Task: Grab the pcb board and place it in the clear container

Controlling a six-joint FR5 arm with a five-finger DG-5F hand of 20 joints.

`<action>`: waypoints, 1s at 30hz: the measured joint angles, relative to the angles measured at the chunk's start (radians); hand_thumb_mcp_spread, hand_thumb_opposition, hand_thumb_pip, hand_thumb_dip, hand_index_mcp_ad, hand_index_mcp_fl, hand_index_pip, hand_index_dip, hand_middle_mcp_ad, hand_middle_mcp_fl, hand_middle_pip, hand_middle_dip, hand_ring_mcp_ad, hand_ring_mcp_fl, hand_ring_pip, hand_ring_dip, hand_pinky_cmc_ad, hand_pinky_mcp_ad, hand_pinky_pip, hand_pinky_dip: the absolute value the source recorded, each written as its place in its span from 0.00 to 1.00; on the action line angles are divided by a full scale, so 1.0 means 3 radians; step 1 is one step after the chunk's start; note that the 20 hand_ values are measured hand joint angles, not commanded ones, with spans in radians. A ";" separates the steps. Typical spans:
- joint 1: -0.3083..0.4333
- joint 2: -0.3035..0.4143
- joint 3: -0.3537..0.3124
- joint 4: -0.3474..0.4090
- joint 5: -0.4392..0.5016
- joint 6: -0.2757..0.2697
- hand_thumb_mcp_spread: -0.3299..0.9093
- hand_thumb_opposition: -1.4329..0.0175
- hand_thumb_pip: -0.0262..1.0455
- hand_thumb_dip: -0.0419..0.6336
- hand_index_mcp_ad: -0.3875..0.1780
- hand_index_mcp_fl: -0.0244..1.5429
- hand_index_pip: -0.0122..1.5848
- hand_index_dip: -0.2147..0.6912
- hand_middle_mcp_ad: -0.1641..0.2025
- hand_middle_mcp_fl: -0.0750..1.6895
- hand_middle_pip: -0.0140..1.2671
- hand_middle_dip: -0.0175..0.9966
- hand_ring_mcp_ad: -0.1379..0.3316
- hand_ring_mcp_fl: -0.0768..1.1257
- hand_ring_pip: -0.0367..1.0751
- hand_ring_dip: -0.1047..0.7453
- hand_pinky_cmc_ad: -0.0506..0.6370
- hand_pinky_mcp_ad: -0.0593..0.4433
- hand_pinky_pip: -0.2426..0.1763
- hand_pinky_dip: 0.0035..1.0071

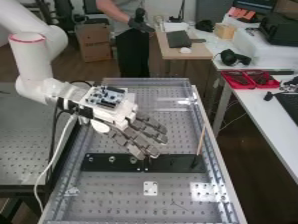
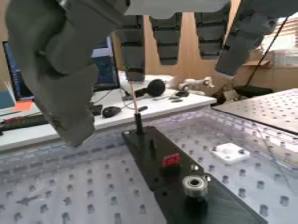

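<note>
the perforated bench (image 1: pixel 116 202) lies under the robot hand (image 1: pixel 140 134), its fingers spread, thumb well apart.

In the high view a long plate (image 1: pixel 176 163) lies across the bench (image 1: pixel 110 202), with posts (image 1: pixel 112 159) on its left part, a thin rod (image 1: pixel 200 140) standing at its right end and a square block (image 1: pixel 150 188) just before it, while the wrist view has a small fitting (image 2: pixel 171 160) on the plate between the rod and a post. To the bench's right is a desk (image 1: pixel 251 112) – trays (image 1: pixel 249 80) on it, a headset (image 1: pixel 233 58) behind them – to its left a perforated table (image 1: pixel 26 150), and behind it a smaller table (image 1: pixel 199 53), left of which a carton (image 1: pixel 94 42) stands on the floor.
</note>
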 joint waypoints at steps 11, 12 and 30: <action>-0.0145 -0.0134 0.0058 0.0075 -0.0175 -0.0119 0.56 0.40 0.63 0.37 0.67 0.04 0.76 0.26 0.82 0.05 0.13 0.11 0.87 0.06 0.10 0.11 0.55 0.58 0.29 0.50; -0.0157 -0.0146 0.0073 0.0078 -0.0196 -0.0131 0.56 0.40 0.63 0.37 0.67 0.04 0.79 0.25 0.81 0.05 0.13 0.11 0.86 0.06 0.10 0.11 0.55 0.58 0.29 0.50; -0.0383 -0.0381 0.0284 0.0256 -0.0634 -0.0400 0.59 0.40 0.63 0.40 0.64 0.03 0.98 0.33 0.74 0.05 0.13 0.12 0.83 0.06 0.10 0.13 0.55 0.54 0.32 0.42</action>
